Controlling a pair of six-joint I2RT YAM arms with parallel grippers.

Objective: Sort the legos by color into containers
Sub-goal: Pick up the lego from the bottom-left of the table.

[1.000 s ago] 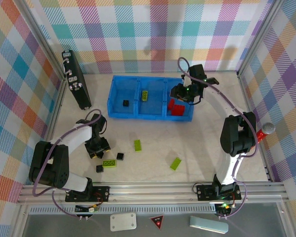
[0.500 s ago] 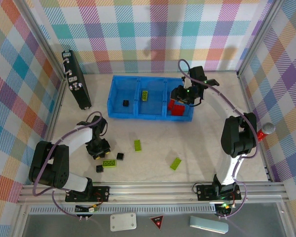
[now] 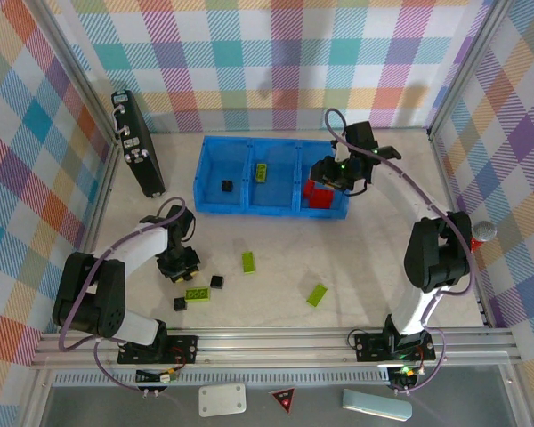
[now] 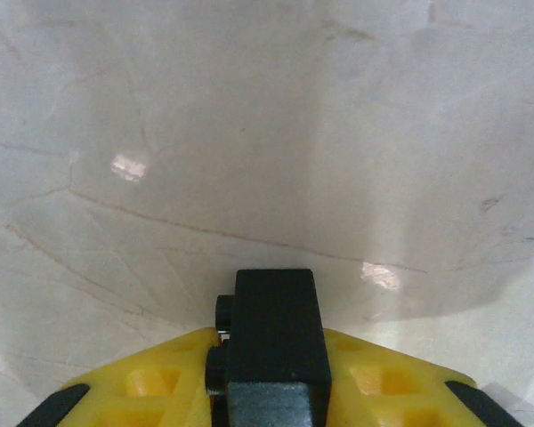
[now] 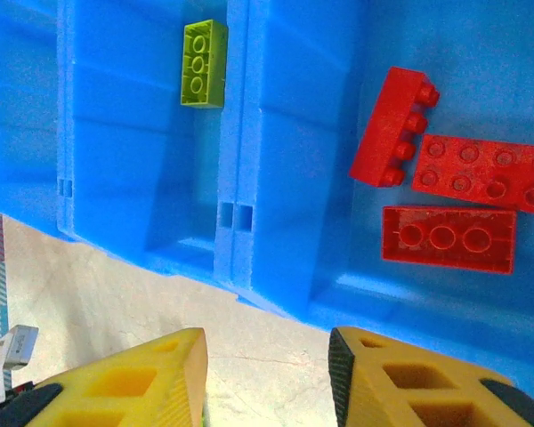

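The tabletop [image 4: 249, 133] is pale, polished and stone-like, glossy enough to throw bright glints, with thin hairline veins. The long tray [image 5: 285, 178] is smooth, shiny blue moulded plastic. At three o'clock in the right wrist view the red bricks [image 5: 449, 237] are glossy plastic, the lowest one faintly scuffed. The lime brick [image 5: 205, 62] at eleven o'clock is equally smooth. The black cube [image 4: 276, 329] is satin plastic. The fingers [image 4: 142, 391] of the left gripper [image 4: 271, 356] are matt yellow plastic. In the top view, the walls [image 3: 249, 53] at twelve o'clock look like plaid cloth, and the rail [image 3: 276, 342] at six o'clock is brushed metal.
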